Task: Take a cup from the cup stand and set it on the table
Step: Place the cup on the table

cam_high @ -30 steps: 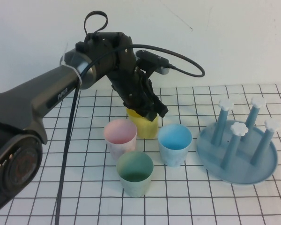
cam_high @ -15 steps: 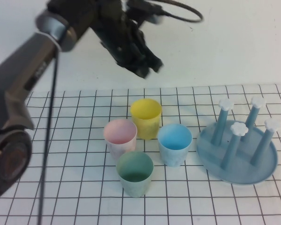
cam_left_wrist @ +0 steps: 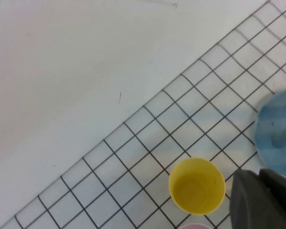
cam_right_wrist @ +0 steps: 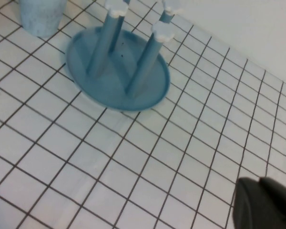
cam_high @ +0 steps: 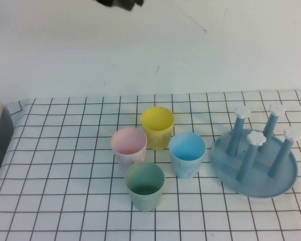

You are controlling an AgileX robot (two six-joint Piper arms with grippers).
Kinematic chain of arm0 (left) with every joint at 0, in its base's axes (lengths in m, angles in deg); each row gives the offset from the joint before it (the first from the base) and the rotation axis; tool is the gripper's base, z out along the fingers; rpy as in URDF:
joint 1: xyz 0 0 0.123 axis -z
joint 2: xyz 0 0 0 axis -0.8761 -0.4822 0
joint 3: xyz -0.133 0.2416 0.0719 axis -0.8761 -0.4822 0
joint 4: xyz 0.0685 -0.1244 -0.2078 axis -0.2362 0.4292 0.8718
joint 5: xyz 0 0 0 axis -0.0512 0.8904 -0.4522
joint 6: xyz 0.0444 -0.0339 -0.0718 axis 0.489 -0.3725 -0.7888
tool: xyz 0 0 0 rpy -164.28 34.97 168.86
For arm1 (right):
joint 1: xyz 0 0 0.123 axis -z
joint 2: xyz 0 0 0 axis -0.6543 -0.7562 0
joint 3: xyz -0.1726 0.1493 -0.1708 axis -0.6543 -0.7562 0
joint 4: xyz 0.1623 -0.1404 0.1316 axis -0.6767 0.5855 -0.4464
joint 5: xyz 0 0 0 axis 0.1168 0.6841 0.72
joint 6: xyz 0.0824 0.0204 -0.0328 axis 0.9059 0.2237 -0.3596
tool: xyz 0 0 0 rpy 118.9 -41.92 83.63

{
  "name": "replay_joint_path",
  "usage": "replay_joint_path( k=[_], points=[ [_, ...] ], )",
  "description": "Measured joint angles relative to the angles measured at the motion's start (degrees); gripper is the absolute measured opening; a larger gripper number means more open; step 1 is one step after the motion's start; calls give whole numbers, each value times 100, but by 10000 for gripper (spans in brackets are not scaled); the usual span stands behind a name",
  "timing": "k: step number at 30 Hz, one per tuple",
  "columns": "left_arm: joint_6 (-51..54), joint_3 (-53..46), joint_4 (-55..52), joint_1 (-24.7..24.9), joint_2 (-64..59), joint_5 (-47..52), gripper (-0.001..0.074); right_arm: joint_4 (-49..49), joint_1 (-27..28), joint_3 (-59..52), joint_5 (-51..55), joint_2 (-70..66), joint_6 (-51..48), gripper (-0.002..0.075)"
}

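The yellow cup (cam_high: 157, 127) stands upright and empty on the table (cam_high: 50, 201), well left of the bare-pegged cup stand (cam_high: 256, 160), close to the empty pink cup (cam_high: 129, 147). Left gripper (cam_high: 119, 3) is far above the yellow cup; right gripper (cam_right_wrist: 264, 205) is beside the stand.

Left gripper (cam_high: 121, 3) has let go of the yellow cup (cam_high: 157, 126) and risen clear; only a dark tip shows at the top edge of the high view now. Left arm gone from over the table (cam_high: 50, 201); cup's rim fully exposed.
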Motion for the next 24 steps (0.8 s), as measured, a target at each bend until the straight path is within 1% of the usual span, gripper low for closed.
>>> replay_joint_path(
  k=[8, 10, 13, 15, 19, 24],
  points=[
    [156, -38, 335, 0, 923, 43, 0, -51, 0, -1187, -891, 192, 315, 2],
    [241, -239, 509, 0, 1207, 43, 0, -198, 0, -1465, -1142, 192, 342, 1],
    [428, -809, 899, 0, 1780, 43, -1, -392, 0, -1668, -1592, 192, 364, 1],
    [580, -1416, 1112, 0, 2220, -140, -1, -444, 0, -1740, -1764, 192, 364, 1],
    [911, -2815, 1284, 0, 3067, -982, -1, -456, 0, -1765, -1873, 192, 364, 0],
    [1627, -5178, 1436, 0, 4215, -2335, -1, -505, 0, -1765, -1885, 192, 364, 0]
  ],
)
